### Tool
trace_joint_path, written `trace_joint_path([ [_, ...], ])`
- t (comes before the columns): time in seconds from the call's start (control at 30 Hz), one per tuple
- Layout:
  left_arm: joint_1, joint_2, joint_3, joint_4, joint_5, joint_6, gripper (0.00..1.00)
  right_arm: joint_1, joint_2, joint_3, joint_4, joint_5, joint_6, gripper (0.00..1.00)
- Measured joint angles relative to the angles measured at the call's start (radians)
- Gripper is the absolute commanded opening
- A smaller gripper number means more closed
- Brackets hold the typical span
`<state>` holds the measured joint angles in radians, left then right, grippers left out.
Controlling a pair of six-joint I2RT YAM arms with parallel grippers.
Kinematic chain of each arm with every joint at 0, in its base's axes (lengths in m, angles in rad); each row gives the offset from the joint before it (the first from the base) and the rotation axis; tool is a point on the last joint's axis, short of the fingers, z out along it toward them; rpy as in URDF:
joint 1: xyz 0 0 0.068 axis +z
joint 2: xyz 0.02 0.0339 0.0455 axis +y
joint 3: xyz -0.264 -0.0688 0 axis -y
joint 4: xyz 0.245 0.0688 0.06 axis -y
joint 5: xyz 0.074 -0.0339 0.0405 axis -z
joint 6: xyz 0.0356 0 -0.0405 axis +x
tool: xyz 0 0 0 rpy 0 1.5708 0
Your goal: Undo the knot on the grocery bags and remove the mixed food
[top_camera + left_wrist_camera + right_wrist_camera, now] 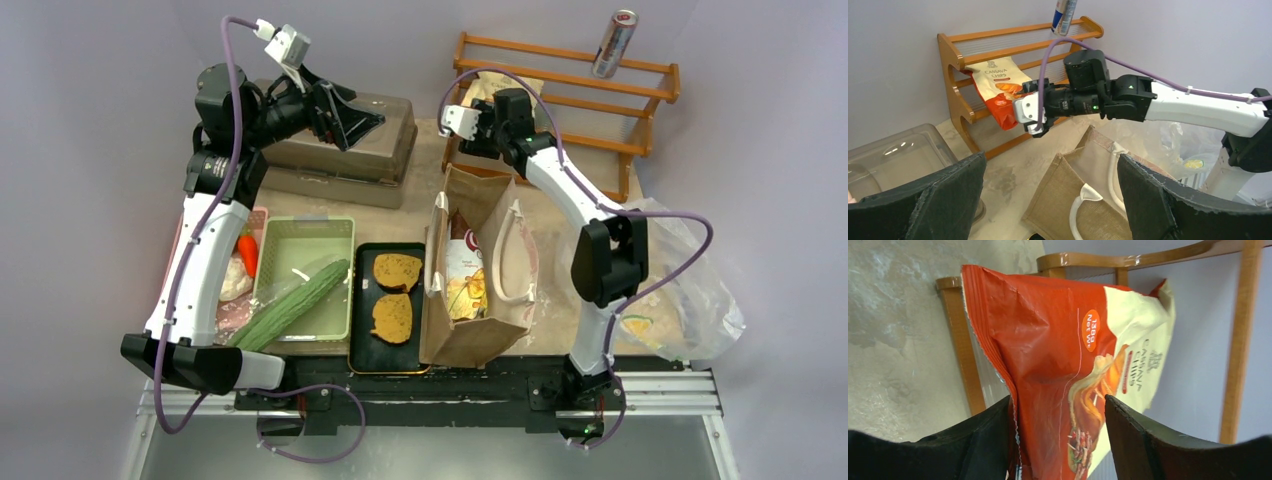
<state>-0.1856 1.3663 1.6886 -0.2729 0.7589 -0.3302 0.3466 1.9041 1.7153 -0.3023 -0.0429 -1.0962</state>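
the right claw (1058, 407) reaches to the wooden rack (950, 75) at about 1 o'clock on the table, against the far wall. its jaws stand partly apart, one on each side of the orange-white snack packet (1048, 330), which leans upright on the rack's rails. the left pad sits right at the packet's crimped edge, but i cannot tell whether the pads pinch it.

the left claw (365, 122) hangs over the grey-brown lidded case (385, 160) at 11 o'clock. its jaws are spread wide with nothing between them, and it faces 3 o'clock, toward the other arm.

the brown paper bag (480, 335) is at 6 o'clock, its mouth gaping toward 12 and its white loop handles slack. a second printed packet (463, 275) shows inside it. the transparent plastic bag (700, 300) lies crumpled at 4 o'clock, beyond the right arm, with something pale yellow inside.

just beside the paper bag, toward 9 o'clock, two toast slices (397, 270) lie on a black tray (358, 350). further that way the cucumber (295, 303) rests slantwise across a green basket (310, 230). a silver can (613, 45) leans on the rack's top rail.
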Motion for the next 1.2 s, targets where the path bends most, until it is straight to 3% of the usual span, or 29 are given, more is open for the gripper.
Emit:
trace_joint_path([
  [0.17,0.0,-0.004,-0.003,-0.006,0.0,0.001,1.0,-0.002,0.074,0.028,0.003,0.033,-0.019,0.62],
  [0.33,0.0,-0.02,-0.019,-0.007,0.0,0.001,1.0,-0.013,0.094,0.057,-0.023,0.029,-0.03,0.76],
  [0.43,0.0,-0.023,-0.019,-0.007,0.0,0.001,1.0,-0.021,0.069,0.067,-0.065,-0.022,-0.032,0.79],
  [1.0,0.0,-0.041,-0.025,-0.016,0.008,0.01,1.0,-0.025,0.001,0.178,-0.414,-0.271,-0.029,0.81],
  [1.2,0.0,-0.054,-0.042,-0.038,0.022,0.011,1.0,-0.012,-0.145,0.183,-0.478,-0.345,0.083,0.77],
])
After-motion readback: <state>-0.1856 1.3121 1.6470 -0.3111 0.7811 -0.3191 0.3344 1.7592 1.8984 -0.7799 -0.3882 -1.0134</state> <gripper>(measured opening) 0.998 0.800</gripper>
